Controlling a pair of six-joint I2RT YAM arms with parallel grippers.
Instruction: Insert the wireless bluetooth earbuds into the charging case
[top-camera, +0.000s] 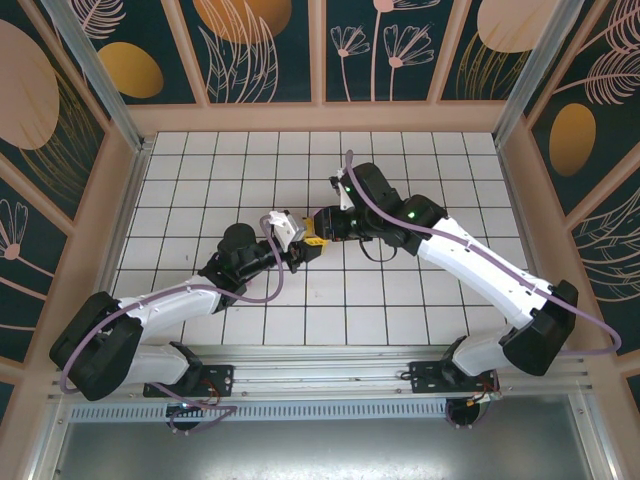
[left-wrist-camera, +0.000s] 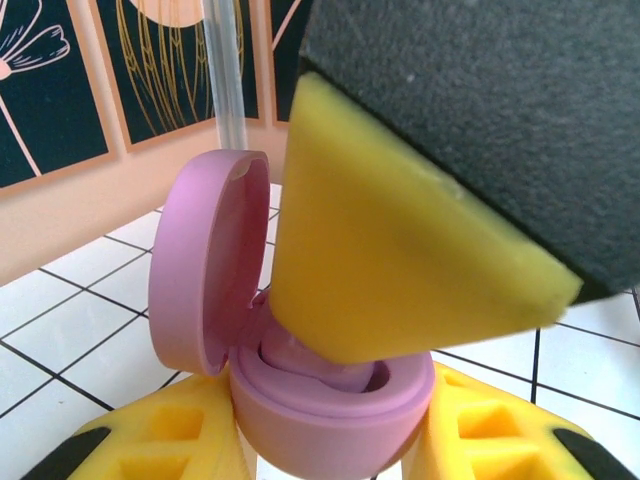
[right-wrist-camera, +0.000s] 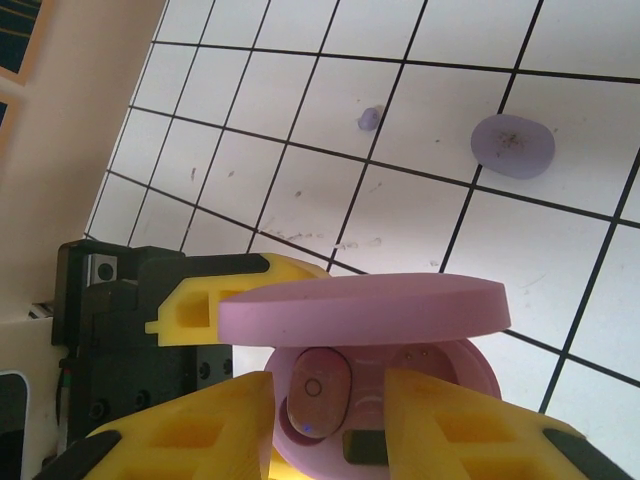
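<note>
Earbud (right-wrist-camera: 315, 395) in open case (left-wrist-camera: 345, 405), left pincer (left-wrist-camera: 335, 450) around case base

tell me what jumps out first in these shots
The open pink charging case, clamped in the left gripper at the middle of the tiled table, with an earbud lying in it between the fingers of the right gripper. Beyond it on the tiles lie a purple oval case and one loose earbud.

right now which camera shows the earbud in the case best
The right wrist view: it looks into the case and shows the earbud sitting under the lid. In the left wrist view a yellow finger covers most of it; from above it is too small to see.
</note>
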